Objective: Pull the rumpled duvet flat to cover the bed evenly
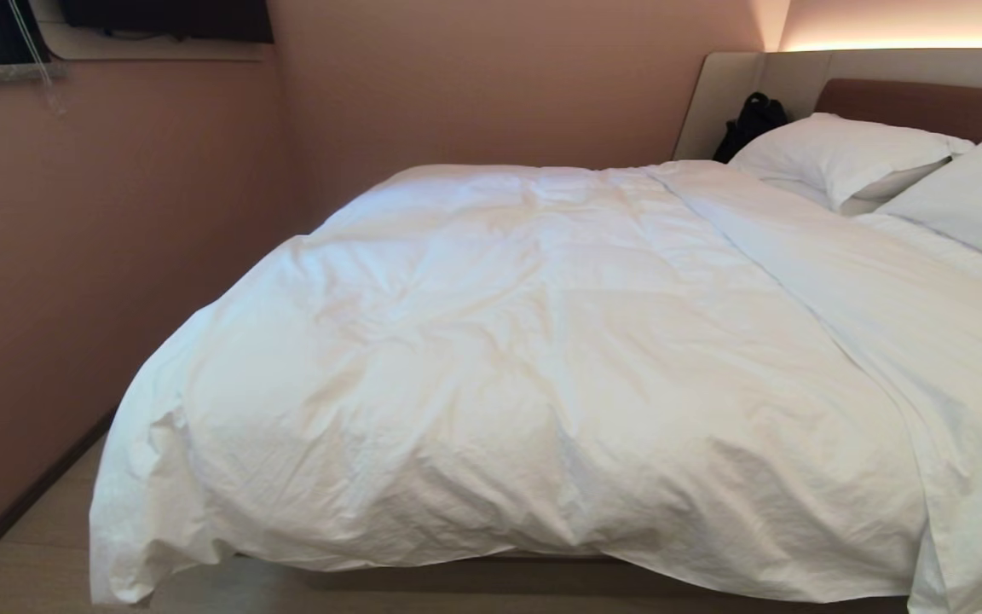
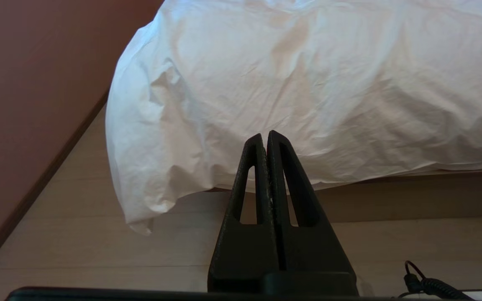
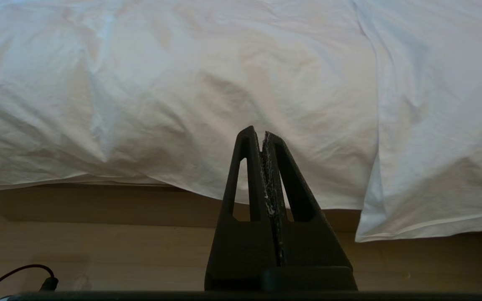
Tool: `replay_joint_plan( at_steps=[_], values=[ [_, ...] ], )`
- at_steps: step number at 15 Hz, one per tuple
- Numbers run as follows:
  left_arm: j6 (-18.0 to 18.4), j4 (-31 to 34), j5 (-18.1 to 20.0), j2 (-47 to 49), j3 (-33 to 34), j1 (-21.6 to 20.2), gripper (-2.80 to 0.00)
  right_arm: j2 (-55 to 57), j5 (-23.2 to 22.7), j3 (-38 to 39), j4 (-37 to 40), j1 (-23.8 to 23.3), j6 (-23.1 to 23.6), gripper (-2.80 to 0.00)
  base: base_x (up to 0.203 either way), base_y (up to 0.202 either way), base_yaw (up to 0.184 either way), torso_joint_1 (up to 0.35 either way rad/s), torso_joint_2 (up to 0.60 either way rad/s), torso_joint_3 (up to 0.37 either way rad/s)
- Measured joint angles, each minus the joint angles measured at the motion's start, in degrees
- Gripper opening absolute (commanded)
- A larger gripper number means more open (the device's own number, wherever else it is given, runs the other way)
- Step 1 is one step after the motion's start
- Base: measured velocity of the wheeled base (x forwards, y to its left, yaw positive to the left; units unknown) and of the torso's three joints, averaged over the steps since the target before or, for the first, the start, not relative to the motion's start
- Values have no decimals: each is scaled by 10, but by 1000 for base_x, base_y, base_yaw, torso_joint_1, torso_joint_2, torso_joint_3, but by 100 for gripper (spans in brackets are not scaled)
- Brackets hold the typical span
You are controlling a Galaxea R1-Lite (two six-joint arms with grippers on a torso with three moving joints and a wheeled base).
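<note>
Our left gripper (image 2: 265,138) and right gripper (image 3: 257,134) hang pinched shut, empty, short of the bed's (image 1: 457,570) near edge. The duvet (image 1: 491,367) lies bunched leftward, its left corner sagging floorward. Tugging there could drag it off entirely.

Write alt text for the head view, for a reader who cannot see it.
A large, puffy, wrinkled white cotton duvet lies bunched across a low bed, its corner sagging toward the floor beside a pinkish-brown wall. Two white pillows lean on the brown and beige padded headboard; neither arm shows.
</note>
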State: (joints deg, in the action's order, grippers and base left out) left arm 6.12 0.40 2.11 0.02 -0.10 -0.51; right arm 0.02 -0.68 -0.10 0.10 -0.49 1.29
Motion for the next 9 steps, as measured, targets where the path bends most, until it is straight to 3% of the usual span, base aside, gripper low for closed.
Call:
replay_joint_plan(
  at_steps=[9],
  values=[
    [-15, -1, -2, 0, 0, 0, -280, 0, 0, 0, 0, 0, 0, -280, 0, 195, 0, 4, 4, 5]
  ],
)
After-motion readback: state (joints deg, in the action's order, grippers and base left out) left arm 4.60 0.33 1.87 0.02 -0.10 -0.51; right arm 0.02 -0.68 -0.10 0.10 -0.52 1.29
